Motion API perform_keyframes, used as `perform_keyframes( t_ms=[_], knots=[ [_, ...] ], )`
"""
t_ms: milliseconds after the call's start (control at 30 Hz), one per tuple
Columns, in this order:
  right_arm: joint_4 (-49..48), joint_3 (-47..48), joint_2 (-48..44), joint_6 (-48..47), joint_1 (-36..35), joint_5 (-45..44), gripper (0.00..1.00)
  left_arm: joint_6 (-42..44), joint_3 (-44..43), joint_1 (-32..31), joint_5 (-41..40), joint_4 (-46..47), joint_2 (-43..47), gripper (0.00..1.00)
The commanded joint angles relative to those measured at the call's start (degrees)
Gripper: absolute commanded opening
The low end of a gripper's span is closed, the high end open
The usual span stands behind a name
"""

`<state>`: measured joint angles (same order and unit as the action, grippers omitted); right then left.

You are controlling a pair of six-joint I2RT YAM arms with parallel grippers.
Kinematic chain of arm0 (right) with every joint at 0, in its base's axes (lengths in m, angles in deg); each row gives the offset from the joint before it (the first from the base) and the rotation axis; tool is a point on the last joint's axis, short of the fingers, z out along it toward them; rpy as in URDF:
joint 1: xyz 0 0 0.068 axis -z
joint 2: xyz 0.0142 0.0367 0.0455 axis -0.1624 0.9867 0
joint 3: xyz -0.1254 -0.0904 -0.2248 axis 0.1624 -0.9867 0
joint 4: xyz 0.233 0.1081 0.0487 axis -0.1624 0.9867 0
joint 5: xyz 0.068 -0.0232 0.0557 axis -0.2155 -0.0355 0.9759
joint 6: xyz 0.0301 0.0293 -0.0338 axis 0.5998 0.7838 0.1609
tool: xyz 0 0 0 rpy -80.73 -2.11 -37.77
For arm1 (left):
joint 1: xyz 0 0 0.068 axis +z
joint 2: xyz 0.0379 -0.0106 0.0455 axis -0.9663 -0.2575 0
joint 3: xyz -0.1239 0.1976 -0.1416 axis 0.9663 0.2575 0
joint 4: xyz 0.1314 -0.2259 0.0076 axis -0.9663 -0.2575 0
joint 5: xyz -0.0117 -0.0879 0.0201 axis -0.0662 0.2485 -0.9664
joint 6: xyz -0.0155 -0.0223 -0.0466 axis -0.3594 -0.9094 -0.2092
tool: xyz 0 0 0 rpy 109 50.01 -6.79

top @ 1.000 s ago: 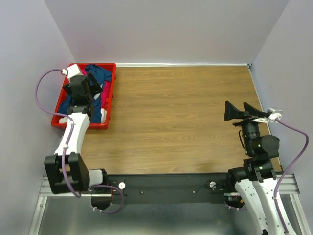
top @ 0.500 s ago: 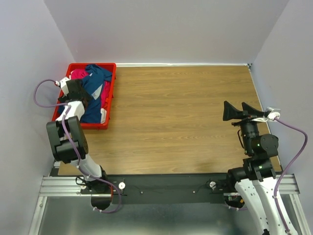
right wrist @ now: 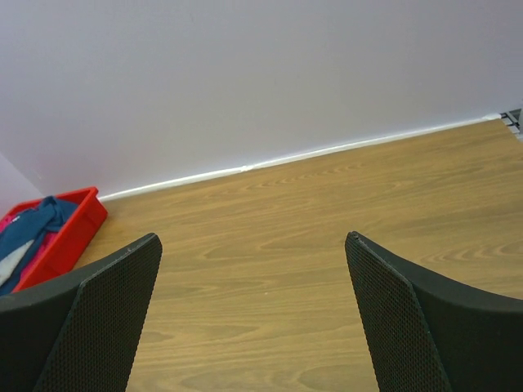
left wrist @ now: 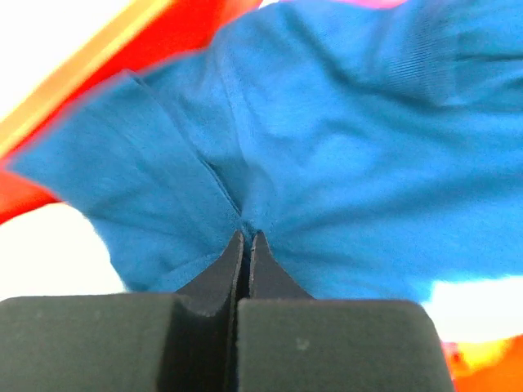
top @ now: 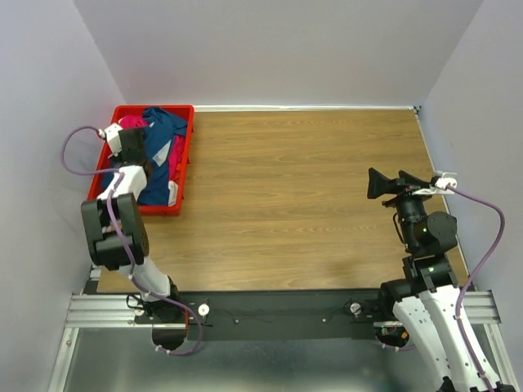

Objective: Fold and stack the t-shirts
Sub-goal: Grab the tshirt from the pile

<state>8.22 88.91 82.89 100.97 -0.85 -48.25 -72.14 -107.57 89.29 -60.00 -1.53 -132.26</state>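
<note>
A heap of t-shirts lies in the red crate (top: 189, 147) at the table's far left. On top is a dark blue t-shirt (top: 160, 124) over magenta-pink ones (top: 131, 124), with a white patch (top: 172, 193) at the near end. My left gripper (top: 133, 152) is down in the crate. In the left wrist view it (left wrist: 248, 234) is shut, pinching a fold of the blue t-shirt (left wrist: 343, 147). My right gripper (top: 392, 181) hangs open over the bare table at the right, with nothing between its fingers (right wrist: 253, 238).
Purple-grey walls close in the wooden table (top: 302, 196) at the back and on both sides. The crate (right wrist: 75, 227) with the blue t-shirt (right wrist: 31, 220) shows far left in the right wrist view. The arms' mounting rail (top: 270, 314) runs along the near edge.
My left gripper went from wide open to shut on the blue cloth and shifted inside the crate as its arm folded back. My right gripper drifted slightly left, staying open.
</note>
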Motion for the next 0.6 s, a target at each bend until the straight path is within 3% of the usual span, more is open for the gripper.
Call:
perform_keyframes(
  t_ms=[0, 133, 233, 400, 433, 567],
  knots=[
    [1.05, 0.4, 0.53, -1.43, -0.44, 0.18, 1.0, 2.33, -1.68, -5.32, -7.71, 0.95, 14.97, 0.0],
    [1.05, 0.84, 1.41, -1.09, -0.53, 1.14, 1.0, 9.09, -4.14, -13.41, -14.47, 3.67, 25.63, 0.0],
    [1.05, 1.01, 1.77, -0.64, -0.53, 1.76, 1.0, 14.54, -7.65, -20.79, -12.74, 8.58, 30.74, 0.0],
    [1.14, 2.33, 2.47, -0.38, -0.44, 2.29, 1.0, 22.54, -21.33, -33.7, -7.2, 8.95, 27.51, 0.0],
    [1.23, 3.12, 2.64, -0.38, -0.44, 2.46, 1.0, 23.16, -23.03, -39.99, -5.98, 9.04, 26.63, 0.0],
    [2.19, 5.05, 3.43, -0.38, -0.53, 1.68, 1.0, 24.58, -27.08, -53.03, -3.59, 11.23, 21.71, 0.0]
  ],
)
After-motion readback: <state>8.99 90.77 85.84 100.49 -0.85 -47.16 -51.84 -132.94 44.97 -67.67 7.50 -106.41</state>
